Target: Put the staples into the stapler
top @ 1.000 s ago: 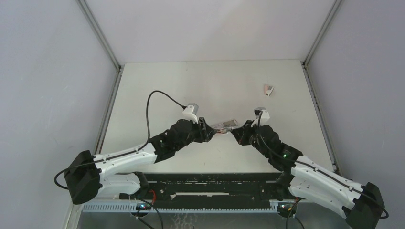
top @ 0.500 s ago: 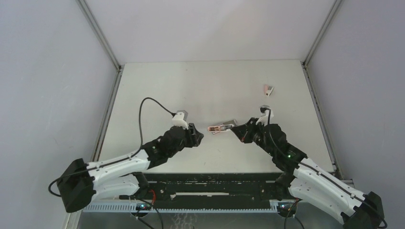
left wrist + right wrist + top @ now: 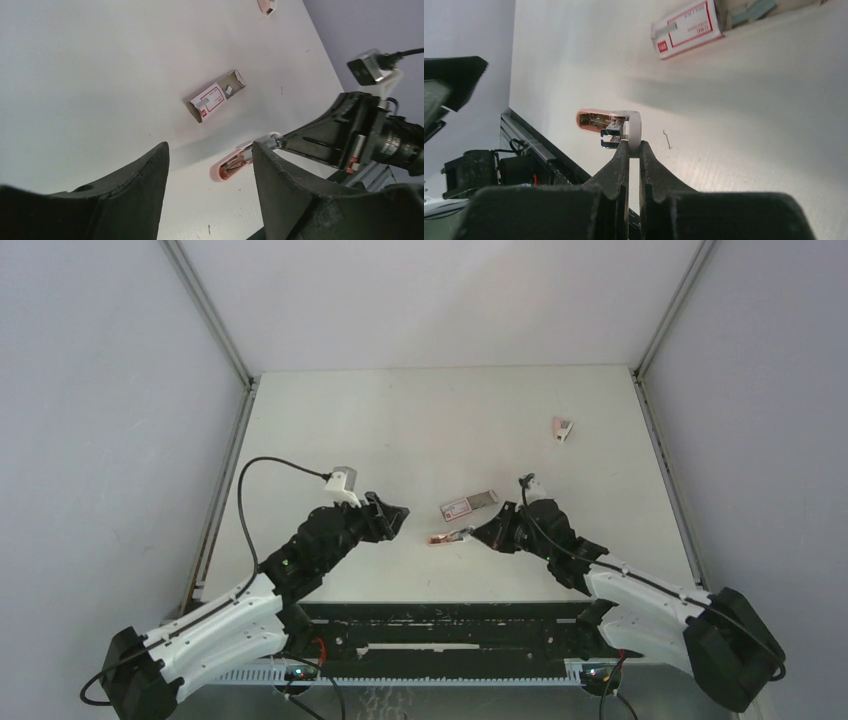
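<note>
Staples: short grey strips (image 3: 751, 12) lie in the pulled-out tray of their box. They are on the desk (image 3: 400, 420), just beyond the held stapler and not touching it.
Staples' long axis: they seem to lie along the length of the box. In the top view that line runs from lower left to upper right.
Staple box (image 3: 468, 505): small and flat, lying near the middle of the desk between the two arms. Its labelled end is toward the left arm and its open tray end is toward the far right.
Label: white with a red frame and a red block. The print is too small to read.
Pink stapler (image 3: 448, 537): opened up, with a chrome inner part showing beside the pink shell. Its long axis runs nearly left to right in the top view, free end toward the left arm. It sits low over the desk, and whether it touches cannot be told.
Right end effector (image 3: 633, 145): fingers pinched together on the pale rear end of the pink stapler.
Left end effector (image 3: 210, 150): fingers spread apart with nothing between them. It is near the pink stapler's free end but clear of it.
Second stapler (image 3: 563, 428): small and pink, at the far right of the desk, well apart from everything else.
</note>
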Controlling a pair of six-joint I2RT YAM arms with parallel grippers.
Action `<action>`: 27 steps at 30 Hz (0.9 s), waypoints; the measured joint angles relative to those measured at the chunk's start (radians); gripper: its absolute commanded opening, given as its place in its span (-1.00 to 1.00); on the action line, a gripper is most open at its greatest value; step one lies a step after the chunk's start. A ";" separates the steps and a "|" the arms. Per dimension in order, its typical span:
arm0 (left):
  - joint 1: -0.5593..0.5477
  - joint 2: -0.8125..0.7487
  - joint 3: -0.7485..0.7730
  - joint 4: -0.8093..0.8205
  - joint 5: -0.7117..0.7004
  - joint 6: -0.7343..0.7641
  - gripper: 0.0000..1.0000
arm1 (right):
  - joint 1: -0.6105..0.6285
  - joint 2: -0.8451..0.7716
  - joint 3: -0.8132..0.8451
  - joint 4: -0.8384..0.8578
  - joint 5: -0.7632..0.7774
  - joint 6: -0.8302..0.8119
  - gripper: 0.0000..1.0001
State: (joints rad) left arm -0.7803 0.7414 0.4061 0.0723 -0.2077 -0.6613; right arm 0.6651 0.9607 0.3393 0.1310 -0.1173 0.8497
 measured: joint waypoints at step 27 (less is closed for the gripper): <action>0.008 0.029 0.002 -0.062 0.073 0.028 0.34 | -0.101 0.098 -0.087 0.075 -0.055 0.002 -0.08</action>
State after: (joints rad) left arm -0.7727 0.7704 0.4080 0.0105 -0.1349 -0.6331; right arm 0.5636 1.0588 0.2527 0.2058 -0.1722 0.8513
